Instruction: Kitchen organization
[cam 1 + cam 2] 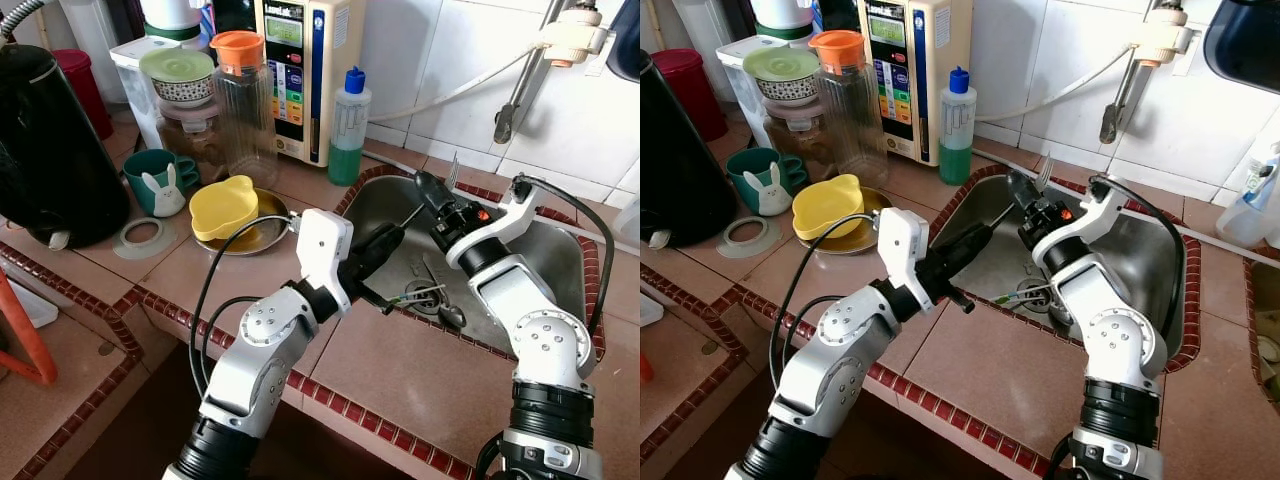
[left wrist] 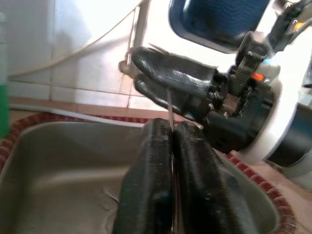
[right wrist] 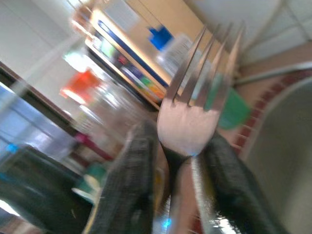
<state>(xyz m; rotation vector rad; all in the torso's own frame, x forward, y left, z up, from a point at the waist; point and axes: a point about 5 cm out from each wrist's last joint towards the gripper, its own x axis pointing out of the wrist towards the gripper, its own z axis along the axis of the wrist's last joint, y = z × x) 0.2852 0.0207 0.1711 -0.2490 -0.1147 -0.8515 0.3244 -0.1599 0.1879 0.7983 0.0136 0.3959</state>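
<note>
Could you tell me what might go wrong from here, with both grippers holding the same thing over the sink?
The right gripper pinches a fork low on its neck, tines up; it could pivot or slip into the sink. The left gripper, shut on the same fork's handle, sits very near the right fingers, so they might collide. More cutlery lies by the drain below.

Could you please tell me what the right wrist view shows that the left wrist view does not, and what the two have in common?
The right wrist view has the right hand shut on a fork, tines up, before a blurred orange lid and blue-capped bottle. The left wrist view has the left hand shut on the fork's thin metal stem, and beyond it the right hand from outside. Both take in the steel sink and its red-tiled rim.
</note>
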